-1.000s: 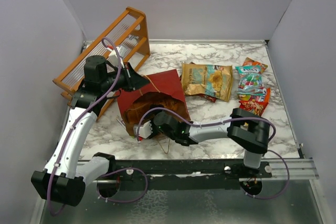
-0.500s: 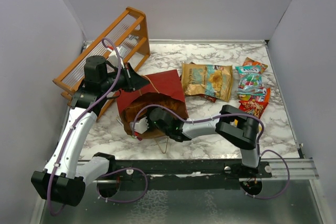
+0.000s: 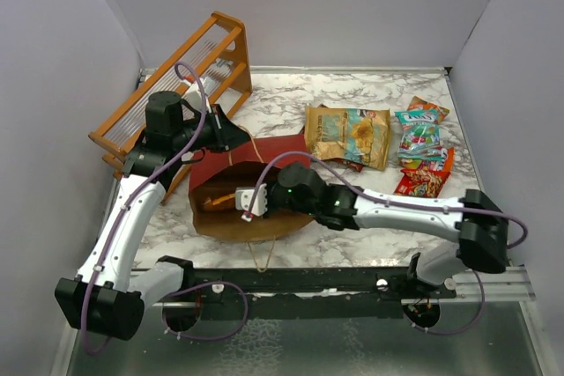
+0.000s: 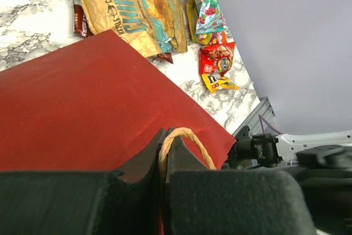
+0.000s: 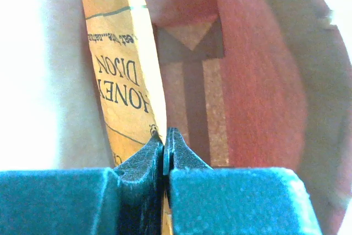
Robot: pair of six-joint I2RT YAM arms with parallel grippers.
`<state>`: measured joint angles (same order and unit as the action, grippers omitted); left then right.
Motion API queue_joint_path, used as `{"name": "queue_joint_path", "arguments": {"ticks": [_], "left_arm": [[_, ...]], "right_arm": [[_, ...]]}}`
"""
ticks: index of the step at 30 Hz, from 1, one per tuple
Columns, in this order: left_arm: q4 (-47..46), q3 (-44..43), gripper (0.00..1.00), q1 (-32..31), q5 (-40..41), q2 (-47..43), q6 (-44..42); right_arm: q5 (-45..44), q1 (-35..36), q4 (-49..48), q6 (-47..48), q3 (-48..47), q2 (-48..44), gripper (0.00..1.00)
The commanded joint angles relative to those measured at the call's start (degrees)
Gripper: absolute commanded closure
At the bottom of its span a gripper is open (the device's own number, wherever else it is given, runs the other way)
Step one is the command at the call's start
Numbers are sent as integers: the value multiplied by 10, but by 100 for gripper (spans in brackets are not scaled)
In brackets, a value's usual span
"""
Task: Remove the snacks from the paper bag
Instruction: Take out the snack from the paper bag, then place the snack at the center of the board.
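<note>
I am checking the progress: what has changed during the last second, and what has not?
The right gripper closed on the edge of an orange packet inside the bag and rose. The left gripper still holds the bag handle; the snacks on the table did not move.

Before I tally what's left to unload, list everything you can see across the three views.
paper bag: one, dark red outside, brown inside, lying mid-table
orange packet: one, orange, inside the bag
chips bag: one, gold and teal, beyond the bag
brown packet: one, brown, partly under the chips bag
small packets: about four, teal, orange, red, yellow, clustered far right
wooden rack: one, orange, far left
table: one, white marble
left gripper: one, black, shut on the paper bag's tan handle
right gripper: one, black, inside the bag, shut on the orange packet's edge
</note>
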<state>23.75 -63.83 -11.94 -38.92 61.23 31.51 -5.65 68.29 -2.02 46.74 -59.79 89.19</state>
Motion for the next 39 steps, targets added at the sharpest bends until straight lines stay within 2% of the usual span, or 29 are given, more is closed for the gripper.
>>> {"name": "queue_joint_path", "arguments": {"ticks": [1,6,12,14,17,21,24,25,26,27,29,31,33,36,39], "left_arm": [[-20,-9,100,4,6,2,-6],[-21,-6,100,4,7,6,-7],[-28,-6,100,4,5,11,-3],[-31,-5,100,4,6,11,-2],[-29,-6,100,4,5,13,-2],[-28,-4,100,4,6,13,-1],[-26,-5,100,4,5,14,0],[-26,-6,100,4,5,14,-1],[-25,-7,100,3,5,13,0],[-24,-8,100,3,5,13,-1],[-23,-12,100,3,4,14,-1],[-21,-14,100,4,4,14,-1],[-20,-15,100,4,5,13,-1],[-20,-14,100,4,4,9,1],[-18,-13,100,3,0,8,4]], "right_arm": [[167,4,99,-92,7,-101,99],[219,4,116,-140,41,-235,99],[205,4,74,-160,71,-423,99],[166,4,27,-171,81,-466,99],[25,4,-46,-204,81,-492,99],[-205,3,-109,-156,53,-454,99],[-378,3,-244,-28,54,-384,99],[-407,-10,-303,40,58,-365,99],[-418,-27,-342,63,59,-348,99],[-415,-50,-352,60,56,-336,99],[-381,-112,-304,1,38,-315,99],[-324,-187,-248,-77,18,-291,99],[-274,-250,-228,-108,15,-258,99],[-178,-337,-228,-71,11,-189,99],[-156,-395,-244,9,-5,-99,99]]}}
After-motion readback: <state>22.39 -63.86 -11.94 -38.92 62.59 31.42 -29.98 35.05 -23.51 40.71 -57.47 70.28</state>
